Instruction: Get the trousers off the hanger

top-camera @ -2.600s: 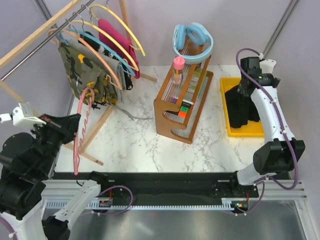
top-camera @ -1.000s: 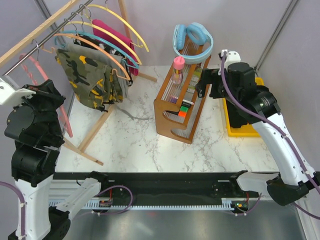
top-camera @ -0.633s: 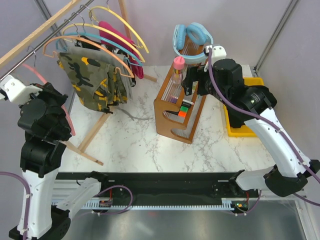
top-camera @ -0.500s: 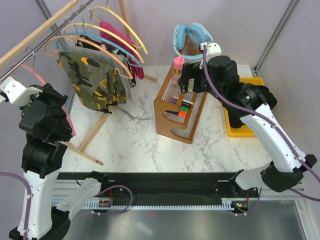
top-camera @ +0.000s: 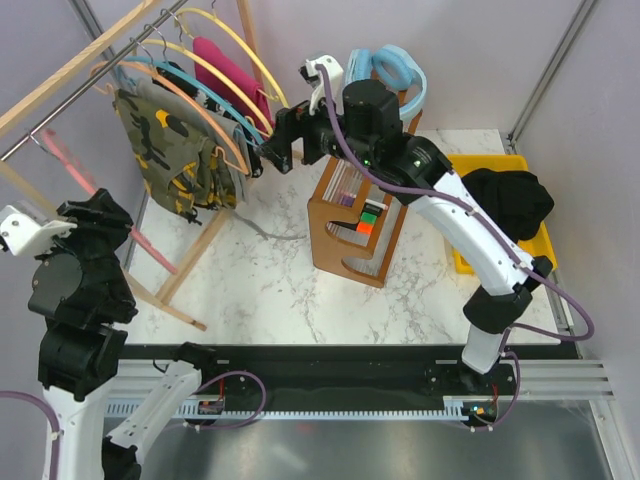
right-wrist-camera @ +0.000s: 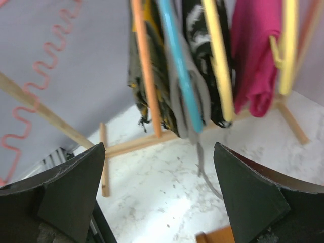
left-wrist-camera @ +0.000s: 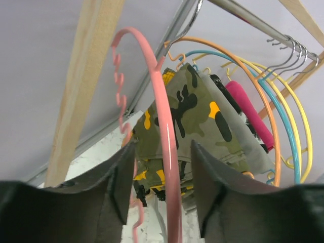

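The camouflage trousers (top-camera: 165,150) are hanging straight down from the orange hanger (top-camera: 205,112), the leftmost garment in the row. The black trousers (top-camera: 510,200) are lying in the yellow bin (top-camera: 490,266). The right gripper (top-camera: 273,150), the nearer one, is gaping wide and empty, facing the row side-on. The left gripper (left-wrist-camera: 163,147) is straddling the pink hanger (left-wrist-camera: 164,101) part-open, seemingly without pinching it.
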